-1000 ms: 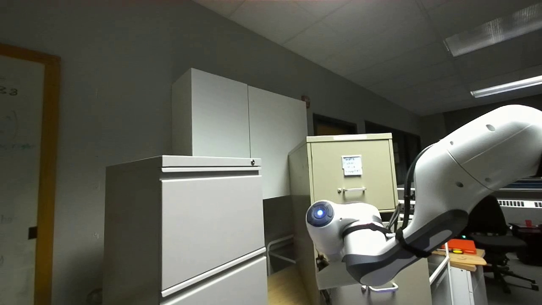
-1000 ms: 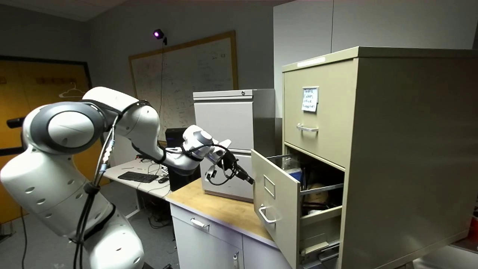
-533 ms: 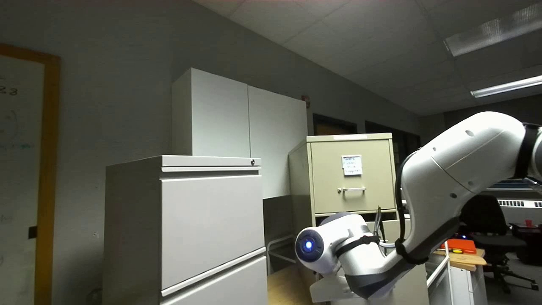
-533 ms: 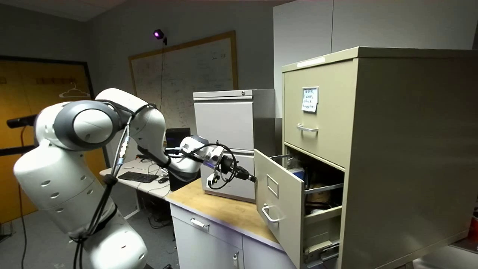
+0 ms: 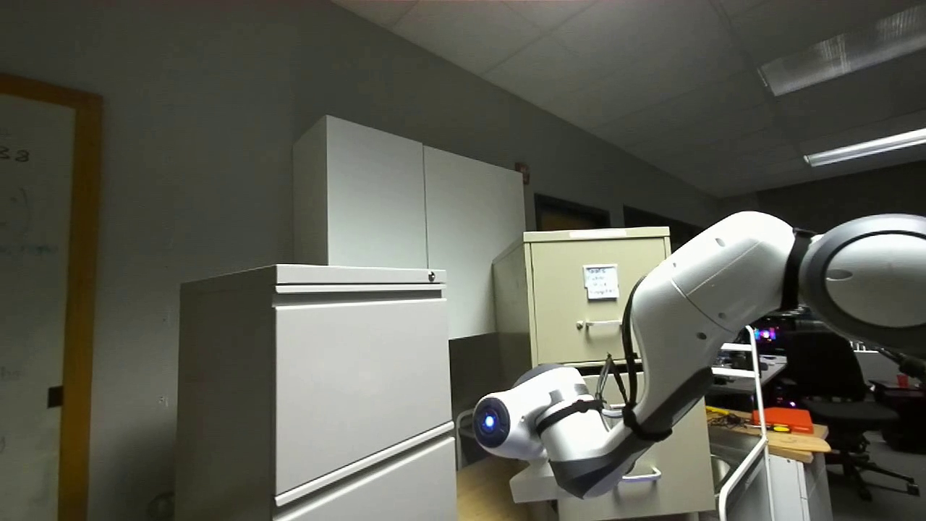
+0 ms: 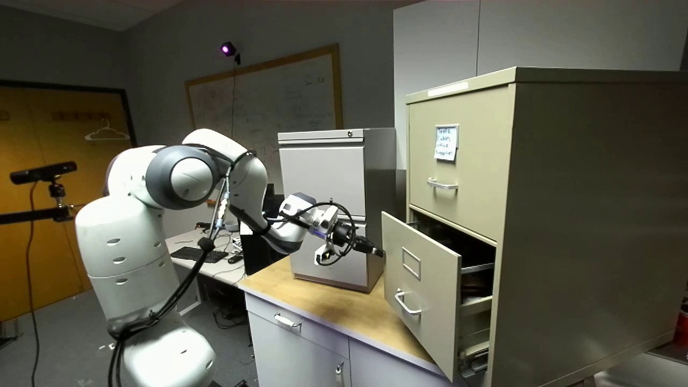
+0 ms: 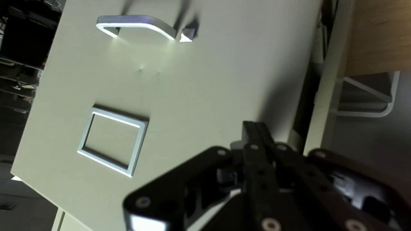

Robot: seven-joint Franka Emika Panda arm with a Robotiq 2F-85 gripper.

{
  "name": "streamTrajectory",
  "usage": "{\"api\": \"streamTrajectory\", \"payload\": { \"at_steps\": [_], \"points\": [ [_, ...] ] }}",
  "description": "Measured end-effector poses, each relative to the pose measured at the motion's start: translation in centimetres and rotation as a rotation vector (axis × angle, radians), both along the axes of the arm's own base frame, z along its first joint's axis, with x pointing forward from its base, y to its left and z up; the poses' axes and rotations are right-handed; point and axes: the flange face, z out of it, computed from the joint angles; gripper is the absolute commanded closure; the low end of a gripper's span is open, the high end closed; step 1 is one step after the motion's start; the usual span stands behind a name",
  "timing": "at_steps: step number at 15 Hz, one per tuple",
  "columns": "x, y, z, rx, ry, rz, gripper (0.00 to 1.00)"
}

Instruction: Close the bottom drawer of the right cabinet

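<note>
The white robot arm [image 6: 123, 236] is closest in an exterior view, bent over at the top. A small blue light [image 5: 490, 422] shines on it. At the arm's end is the black gripper [image 7: 256, 125]. Its 2 fingers [image 7: 249, 133] are pressed together, side by side. Their tips are right at the front of the bottom drawer [image 6: 432, 295], near its side edge, and they look like they touch it.

That drawer sticks part way out of the beige metal filing cabinet [image 6: 586, 215], which is on the right in that view. In the wrist view the drawer's front takes up a lot of room, with a shiny metal handle [image 7: 135, 21], a small metal piece [image 7: 188, 34] beside it and a metal label frame [image 7: 137, 149]. The stuff inside the drawer is too dark to name. Above it, the top drawer [image 6: 478, 177] is all the way in. It has a silver handle [image 6: 442, 185] and a white paper sheet [image 6: 445, 143] with blue writing.

Near the drawer is a wooden countertop [image 6: 322, 301] on a white base cabinet [image 6: 306, 355]. A gray 2-drawer file cabinet [image 6: 322, 180] stands upright on the wood. Farther back is a desk [image 6: 219, 272] with a black keyboard [image 6: 198, 254] and a mouse [image 6: 235, 258]. A white wall cabinet [image 5: 477, 231] shows in both exterior views. A whiteboard [image 6: 269, 97] with a wood frame is on the wall. Way back is an orange door [image 6: 48, 231] with a white coat hanger [image 6: 107, 138].
</note>
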Motion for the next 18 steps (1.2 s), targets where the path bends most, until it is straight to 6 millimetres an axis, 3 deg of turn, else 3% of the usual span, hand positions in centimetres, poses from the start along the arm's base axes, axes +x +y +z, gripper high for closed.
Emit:
{"api": "streamTrajectory", "payload": {
  "at_steps": [7, 13, 15, 18],
  "points": [
    [5.3, -0.5, 0.7, -0.024, -0.024, -0.053, 1.00],
    [11.5, -1.1, 3.3, -0.030, -0.079, -0.042, 1.00],
    [12.6, -0.9, 3.2, -0.007, -0.078, -0.021, 1.00],
    [12.9, 1.1, 2.9, 0.095, -0.062, 0.053, 1.00]
  ]
}}
